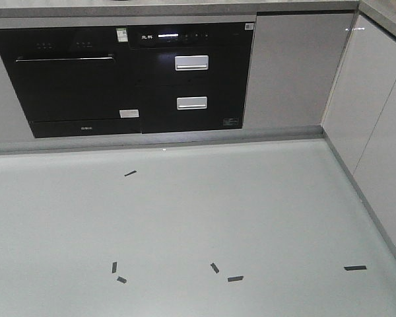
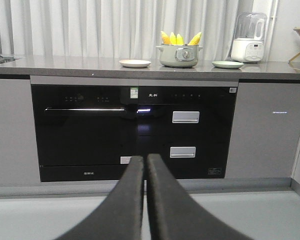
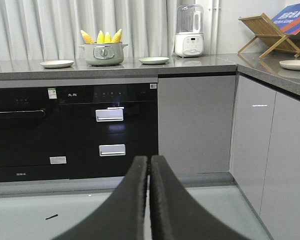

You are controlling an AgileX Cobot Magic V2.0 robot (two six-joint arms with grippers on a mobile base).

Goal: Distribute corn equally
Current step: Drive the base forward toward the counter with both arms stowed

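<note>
Nearest, the left gripper (image 2: 145, 159) and the right gripper (image 3: 149, 159) each have both fingers pressed together, holding nothing. Far back on the counter (image 2: 65, 64), four cobs of corn (image 2: 173, 38) stand in one pot (image 2: 178, 56), flanked by one cream plate (image 2: 135, 63) and one green plate (image 2: 228, 64).
</note>
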